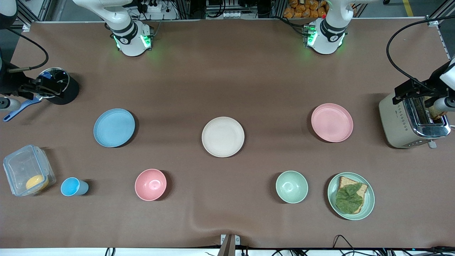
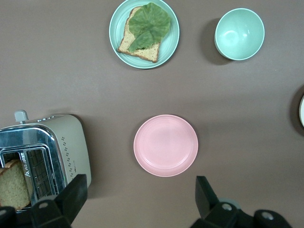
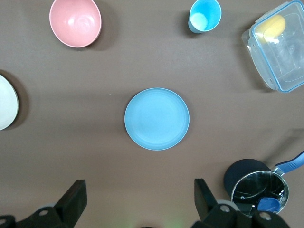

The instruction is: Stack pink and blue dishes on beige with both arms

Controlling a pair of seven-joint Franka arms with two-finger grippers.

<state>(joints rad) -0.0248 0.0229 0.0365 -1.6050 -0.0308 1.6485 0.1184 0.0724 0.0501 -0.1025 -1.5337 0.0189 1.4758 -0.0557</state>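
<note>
With both end effectors spread wide and empty, the left end effector [image 2: 137, 199] hangs over the pink plate [image 1: 332, 122], the right end effector [image 3: 140, 202] over the blue plate [image 1: 114, 127], the beige plate [image 1: 223, 136] lying between them on the bench.

Brown-covered table [image 1: 227, 78] carries blue plate [image 1: 114, 127], beige plate [image 1: 223, 137], pink plate [image 1: 332, 122], pink bowl [image 1: 150, 184], green bowl [image 1: 292, 186], blue cup [image 1: 73, 186], toaster [image 1: 412, 122], sandwich plate [image 1: 369, 202], plastic container [image 1: 26, 170], black pot [image 1: 60, 87].
</note>
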